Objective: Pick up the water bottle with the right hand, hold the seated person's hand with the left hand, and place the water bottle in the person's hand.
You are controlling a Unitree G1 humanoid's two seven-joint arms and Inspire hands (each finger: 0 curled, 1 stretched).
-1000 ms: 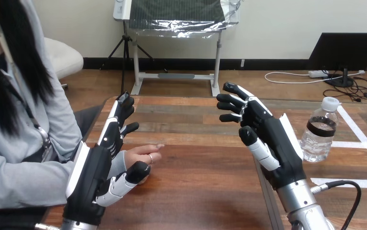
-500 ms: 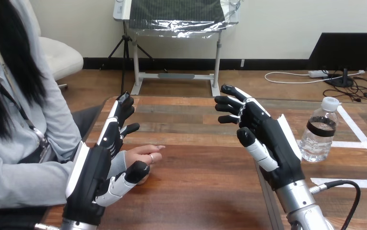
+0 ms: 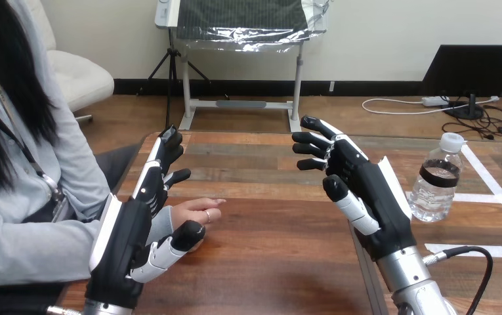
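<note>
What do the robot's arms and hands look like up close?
The left hand and right hand are black with white shells on their backs; their jointed fingers mix black and white. The right forearm is a silver cylinder.

Bright, even light falls from overhead; the wooden table shows a soft sheen, and the water bottle glints at three o'clock.

Lower left of the frame: the left hand, black, with a white shell along its back and fingers banded black and white. Right of centre: the right hand, the same black body, white shell and white-jointed thumb. Below it, the round silver right forearm.
</note>
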